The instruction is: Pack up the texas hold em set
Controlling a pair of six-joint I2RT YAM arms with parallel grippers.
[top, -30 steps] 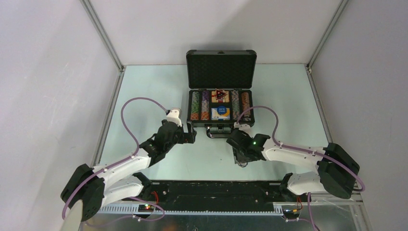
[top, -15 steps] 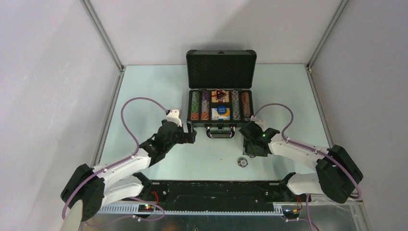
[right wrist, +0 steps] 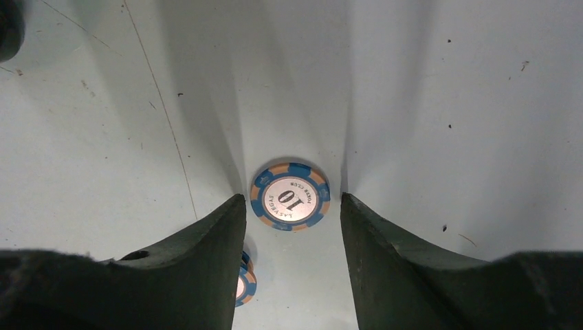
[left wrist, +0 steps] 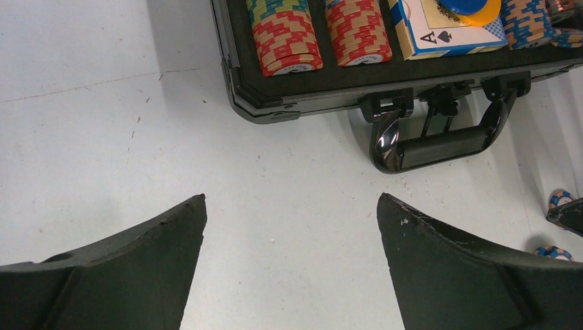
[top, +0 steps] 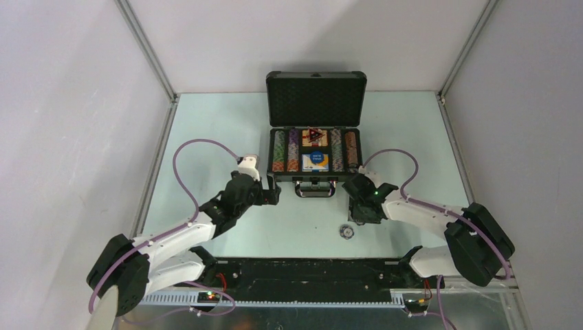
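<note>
Two grippers, both mine, hang low over the pale table (top: 206, 137). My left gripper (left wrist: 291, 201) has its fingers spread wide with only bare table between them. My right gripper (right wrist: 291, 198) points straight down with its jaws apart. A blue-and-tan striped poker chip marked 10 (right wrist: 289, 199) lies flat on the table between its fingertips, and I see a thin gap on either side, so nothing is held. A second striped chip (right wrist: 242, 283) lies close by, half hidden under one finger.

Beyond both grippers sits the dark grey hard briefcase (left wrist: 302, 104), at the far middle of the table. It is open, its lid (top: 315, 98) standing upright at the back and its black handle (left wrist: 440, 148) facing me. My left gripper is just in front of its front left corner, my right near its front right corner. Inside, rows of striped poker chips (left wrist: 285, 34) lie on edge beside a blue-and-white card box (left wrist: 447, 34). Orange and blue round buttons (left wrist: 471, 8) rest on the box.
</note>
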